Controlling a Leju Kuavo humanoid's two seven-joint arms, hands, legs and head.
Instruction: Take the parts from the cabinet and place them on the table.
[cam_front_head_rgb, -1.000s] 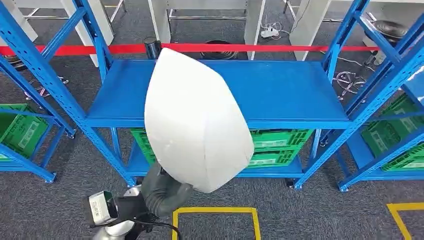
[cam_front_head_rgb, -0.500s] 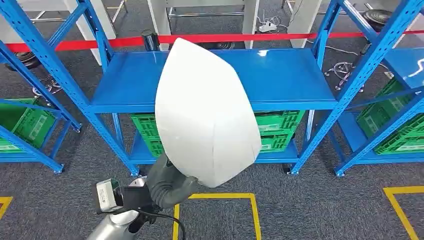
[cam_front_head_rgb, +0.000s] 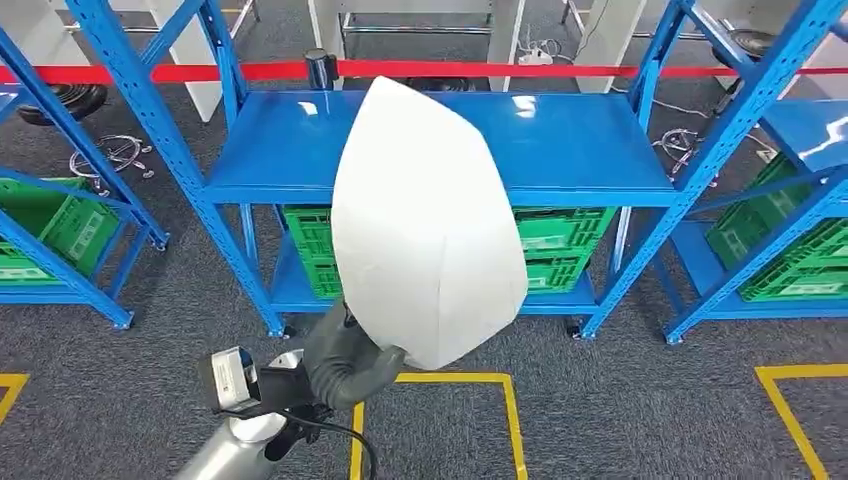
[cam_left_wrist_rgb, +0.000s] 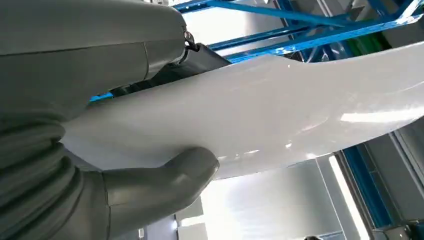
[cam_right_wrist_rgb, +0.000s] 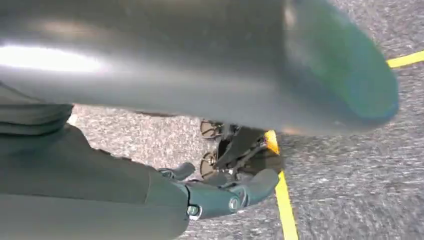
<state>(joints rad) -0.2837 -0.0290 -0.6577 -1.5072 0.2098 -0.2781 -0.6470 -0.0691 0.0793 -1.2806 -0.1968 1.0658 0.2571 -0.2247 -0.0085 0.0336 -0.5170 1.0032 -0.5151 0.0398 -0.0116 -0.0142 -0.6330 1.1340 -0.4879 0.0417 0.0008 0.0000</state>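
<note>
White curved part (cam_front_head_rgb: 425, 215) sits pinched in our left hand (cam_front_head_rgb: 350, 360), its long axis rising toward twelve o'clock over the blue shelf (cam_front_head_rgb: 590, 150); our right hand (cam_right_wrist_rgb: 220, 195) seemingly hangs loose, empty.

- White part (cam_front_head_rgb: 425, 230): large, smooth, glossy curved shell, tapering to a rounded point at its far end.
- Held up off the floor by its near lower edge, in front of the blue cabinet (cam_front_head_rgb: 440, 150).

Bright, even overhead light; glare spots on the blue shelf (cam_front_head_rgb: 520, 105); right wrist view blurred and dim
</note>
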